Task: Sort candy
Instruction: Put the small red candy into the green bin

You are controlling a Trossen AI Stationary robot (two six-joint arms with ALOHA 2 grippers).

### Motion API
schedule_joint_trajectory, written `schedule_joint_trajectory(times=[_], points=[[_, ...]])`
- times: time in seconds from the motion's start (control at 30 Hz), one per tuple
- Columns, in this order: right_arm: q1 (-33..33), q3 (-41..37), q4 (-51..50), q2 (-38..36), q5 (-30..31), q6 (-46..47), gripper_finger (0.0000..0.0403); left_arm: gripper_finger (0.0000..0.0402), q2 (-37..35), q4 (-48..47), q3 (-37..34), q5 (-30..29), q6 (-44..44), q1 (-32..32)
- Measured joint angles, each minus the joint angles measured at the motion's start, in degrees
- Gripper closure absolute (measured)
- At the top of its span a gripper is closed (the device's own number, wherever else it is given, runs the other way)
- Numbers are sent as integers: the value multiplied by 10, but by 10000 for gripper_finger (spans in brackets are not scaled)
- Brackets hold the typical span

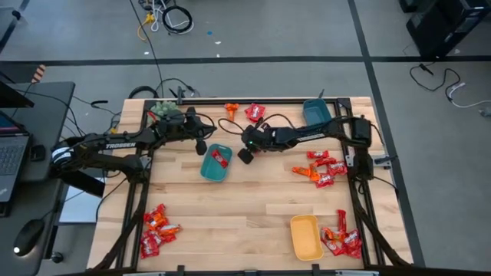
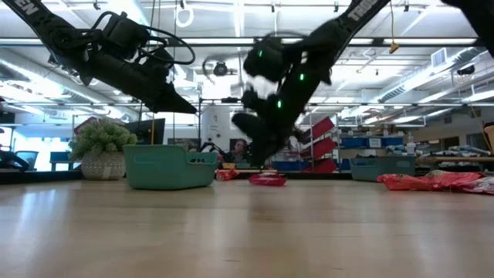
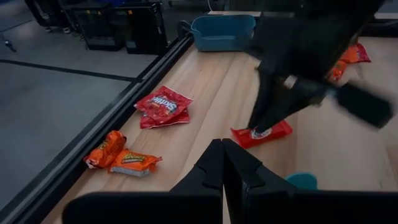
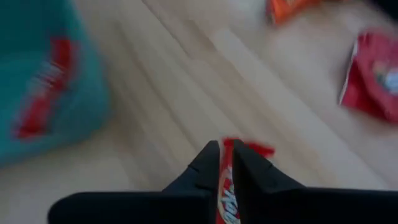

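A red candy is in my right gripper, which is shut on it just right of the teal tray. That tray has one red candy lying in it. My left gripper hovers shut and holding nothing above the table, between the green plant and the teal tray. Two red candies and two orange ones lie flat on the wood by the far edge. My right gripper pinches the red candy's wrapper between its two fingers, edge-on. The fingers slant down from the table's right side. One end sticks out past the fingertips. The candy sits low and nearly level; I cannot tell whether it clears the table.
A blue tray stands at the far right and a yellow tray at the near right. Piles of red and orange candy lie at the near left, right and near right.
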Motion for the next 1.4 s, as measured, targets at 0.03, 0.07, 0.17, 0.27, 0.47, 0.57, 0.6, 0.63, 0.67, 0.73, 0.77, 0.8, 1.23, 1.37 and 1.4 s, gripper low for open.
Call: schedule_joint_trajectory(times=[0.03, 0.07, 0.17, 0.27, 0.47, 0.57, 0.6, 0.63, 0.67, 0.73, 0.77, 0.8, 1.23, 1.37, 1.4], points=[[0, 0, 3, -10, -9, -9, 379, 401, 0, 0, 0, -2, 0, 0], [1, 0, 4, -18, -14, -19, 385, 401, 0, 0, 0, -7, 0, 0], [8, 0, 6, -40, -33, -44, 400, 401, 0, 2, 0, -19, 0, 0], [14, 1, 10, -56, -54, -30, 398, 401, 0, 5, 0, -22, 0, 0], [16, 1, -6, -45, -40, 14, 332, 401, 0, 4, 0, -22, -1, 0], [14, 1, -5, -26, -33, 18, 280, 401, 0, 2, 0, -22, -1, 0], [13, 0, -15, -17, -29, 18, 262, 401, 0, 0, 0, -22, -1, 0], [12, 0, -12, -8, -21, 18, 243, 401, 0, 0, 0, -22, -1, 0], [8, 0, -8, -4, -15, 18, 226, 401, 0, -2, 0, -22, -1, 0], [4, 0, -12, 9, 3, 18, 194, 401, 0, -8, 0, -22, -2, 0], [0, 1, -14, 13, 3, 17, 179, 401, 0, -10, 0, -22, -2, 0], [-3, 1, -21, 20, 4, 13, 167, 401, 0, -15, 0, -21, -2, 0], [-10, 2, -16, 55, -2, 13, 252, 401, 0, -25, 0, -22, -1, 0], [-10, 3, -10, 51, -5, 2, 342, 401, 0, -25, 0, -22, -1, 0], [-10, 4, -9, 50, -7, -4, 364, 401, 0, -26, 0, -22, -1, 0]])
